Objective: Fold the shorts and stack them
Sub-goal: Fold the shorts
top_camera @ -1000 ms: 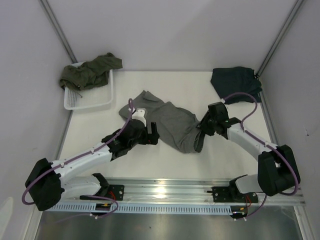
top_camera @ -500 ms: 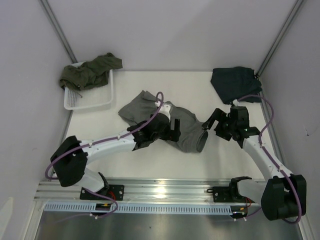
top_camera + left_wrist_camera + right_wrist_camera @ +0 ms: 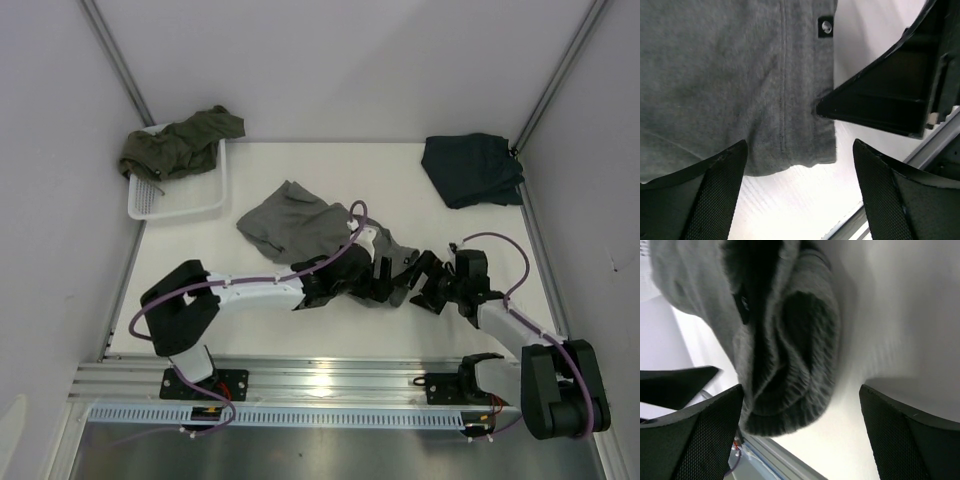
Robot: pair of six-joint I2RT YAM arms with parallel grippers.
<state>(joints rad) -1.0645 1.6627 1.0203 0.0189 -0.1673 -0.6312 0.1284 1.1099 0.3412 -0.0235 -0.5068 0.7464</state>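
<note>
The light grey shorts (image 3: 285, 220) lie crumpled in the middle of the table. My left gripper (image 3: 388, 283) hovers open over their near right end; in the left wrist view the hem (image 3: 790, 145) lies just ahead of the gripper (image 3: 800, 197), and only bare table shows between its fingers. My right gripper (image 3: 428, 288) faces it from the right, also open; the bunched grey cloth (image 3: 785, 345) fills the view ahead of it (image 3: 802, 437) and is not gripped. The dark navy shorts (image 3: 470, 168) lie at the back right. The olive green shorts (image 3: 180, 145) are heaped on the basket.
A white mesh basket (image 3: 178, 205) stands at the back left. The two grippers are close together, and a right finger (image 3: 890, 100) looms in the left wrist view. A metal rail (image 3: 340, 380) runs along the table's near edge. Grey walls close in on both sides.
My right gripper opened, let go of the grey shorts' right end and drew back toward the near edge. My left arm swept right across the shorts to that same end.
</note>
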